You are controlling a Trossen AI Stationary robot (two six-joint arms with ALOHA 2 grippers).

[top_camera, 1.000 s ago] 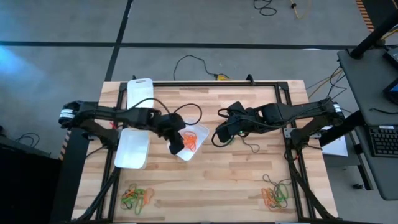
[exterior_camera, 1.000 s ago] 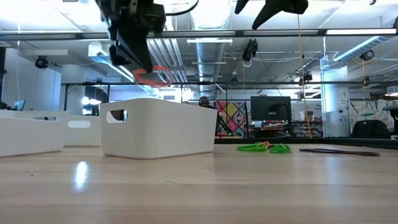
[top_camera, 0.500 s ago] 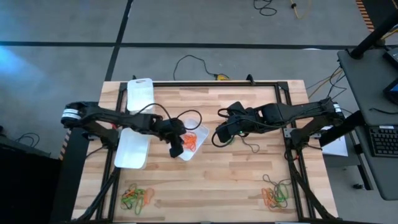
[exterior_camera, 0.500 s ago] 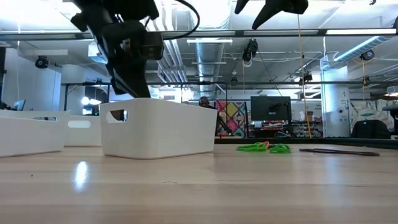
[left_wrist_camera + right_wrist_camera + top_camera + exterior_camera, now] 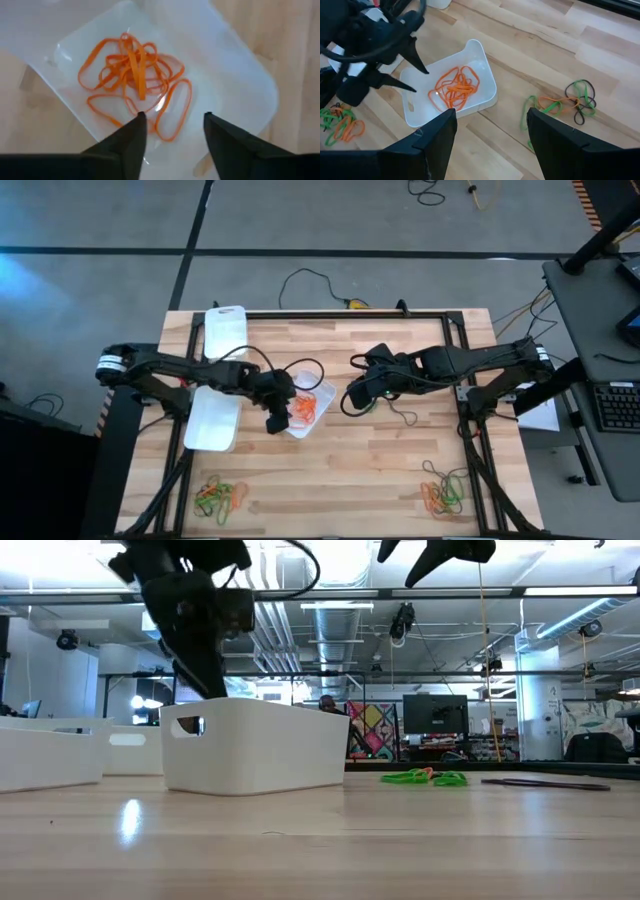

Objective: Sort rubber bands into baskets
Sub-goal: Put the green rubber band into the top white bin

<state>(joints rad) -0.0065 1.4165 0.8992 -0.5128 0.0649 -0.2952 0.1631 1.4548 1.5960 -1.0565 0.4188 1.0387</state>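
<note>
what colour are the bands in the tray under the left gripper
Orange rubber bands, clearest in the left wrist view.

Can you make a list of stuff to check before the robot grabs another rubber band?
1. Left hand is open and holds nothing: ok.
2. Orange bands lie inside the middle basket: ok.
3. Right hand is open, above the table near that basket: ok.
4. Loose piles wait at the near left and near right of the table: ok.
5. The other two baskets hold bands: no.
</note>
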